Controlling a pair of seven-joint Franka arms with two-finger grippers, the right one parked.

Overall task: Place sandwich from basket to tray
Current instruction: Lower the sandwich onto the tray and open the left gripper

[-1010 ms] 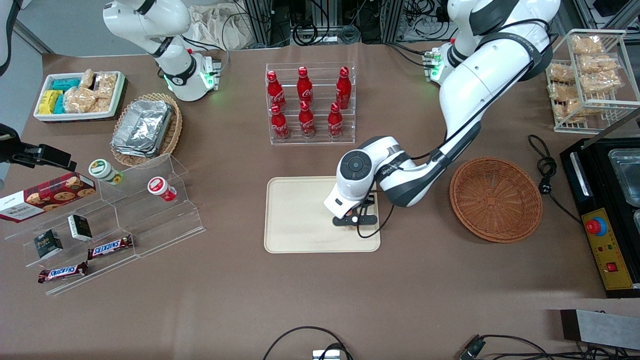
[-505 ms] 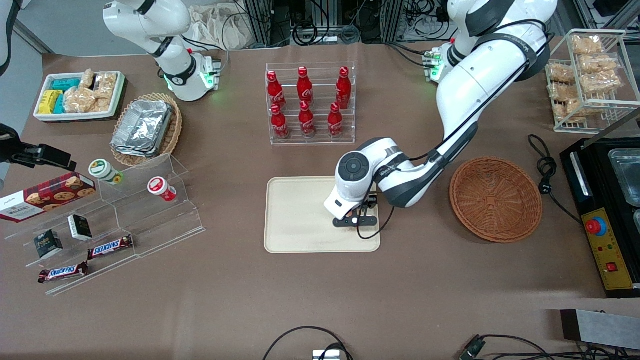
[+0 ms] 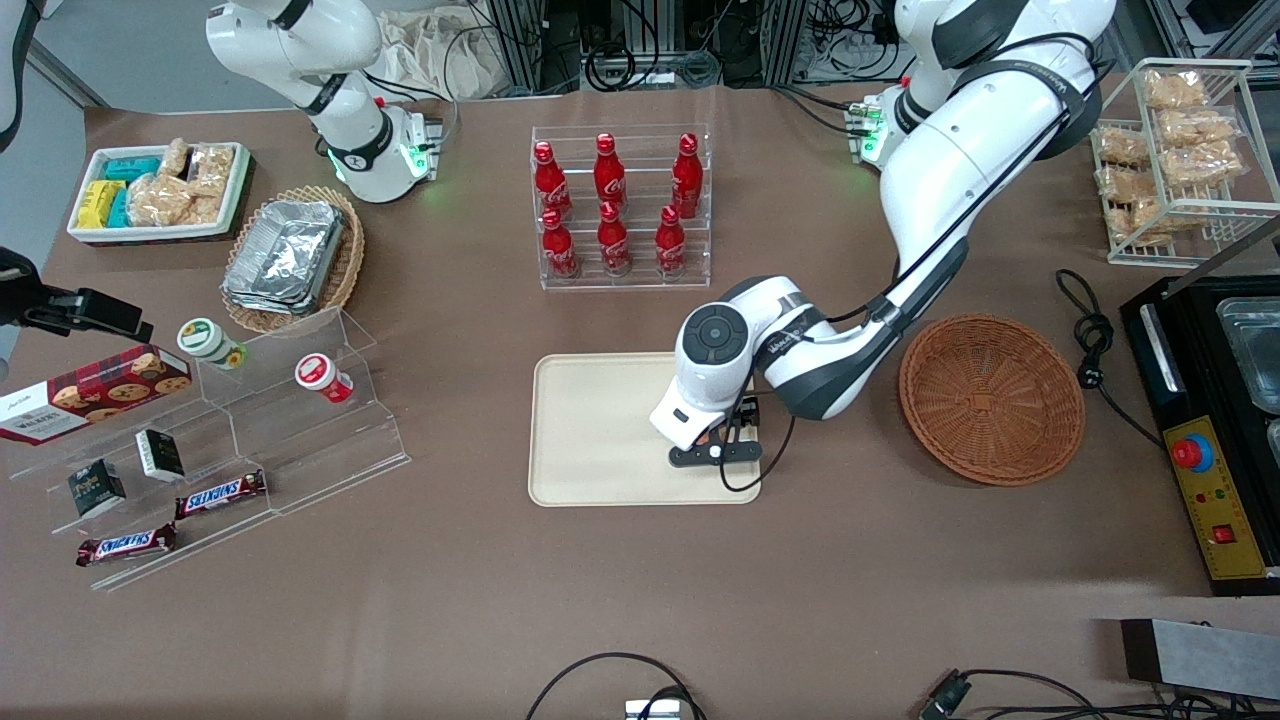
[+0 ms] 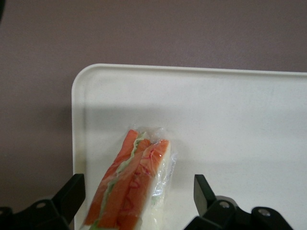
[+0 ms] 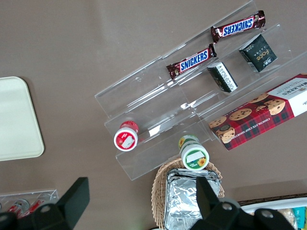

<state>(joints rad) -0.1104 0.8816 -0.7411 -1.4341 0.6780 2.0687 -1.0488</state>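
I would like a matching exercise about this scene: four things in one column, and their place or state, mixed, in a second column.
Things:
1. sandwich
2. basket
3. claw
4. tray

Places or states:
A. holds nothing, lies toward the working arm's end of the table
B. open, fingers apart on either side of the sandwich
C. lies on the tray near its corner, in clear wrap
D. cream, nearer the front camera than the red bottles

Pairs: 1-C, 2-A, 3-B, 4-D
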